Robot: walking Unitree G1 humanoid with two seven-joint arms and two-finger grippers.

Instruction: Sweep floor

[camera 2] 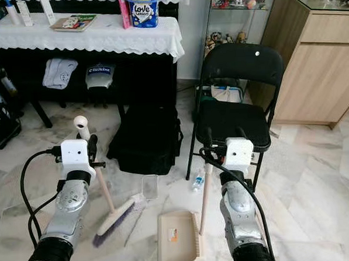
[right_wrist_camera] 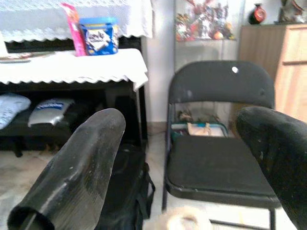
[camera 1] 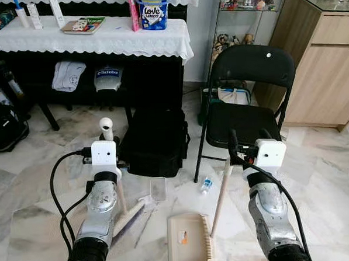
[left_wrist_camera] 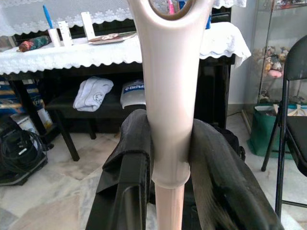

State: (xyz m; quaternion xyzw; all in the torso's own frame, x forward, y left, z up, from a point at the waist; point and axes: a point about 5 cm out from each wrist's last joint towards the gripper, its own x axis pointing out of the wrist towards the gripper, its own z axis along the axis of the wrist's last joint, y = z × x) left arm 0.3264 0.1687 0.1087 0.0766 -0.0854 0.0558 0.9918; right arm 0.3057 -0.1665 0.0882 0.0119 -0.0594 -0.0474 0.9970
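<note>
The left gripper (camera 2: 92, 147) is gripping the broom (camera 2: 101, 190) near the top of its cream handle; in the left wrist view the two black fingers (left_wrist_camera: 127, 187) are pressing on both sides of the handle. The broom is standing tilted, and its brush head with pale and purple bristles is resting on the marble floor (camera 2: 317, 175), just beside a clear plastic container (camera 2: 149, 186). To the right of it, a beige dustpan (camera 2: 178, 238) is lying flat on the floor, with a comb edge on its right side. Its long cream handle (camera 2: 204, 196) is rising up toward the right gripper (camera 2: 222, 138), whose fingers are standing apart around the handle top, not pressing it. A small plastic bottle (camera 2: 196, 181) is lying near the black folding chair (camera 2: 235, 112). A black bag (camera 2: 145, 138) is sitting on the floor behind the broom.
</note>
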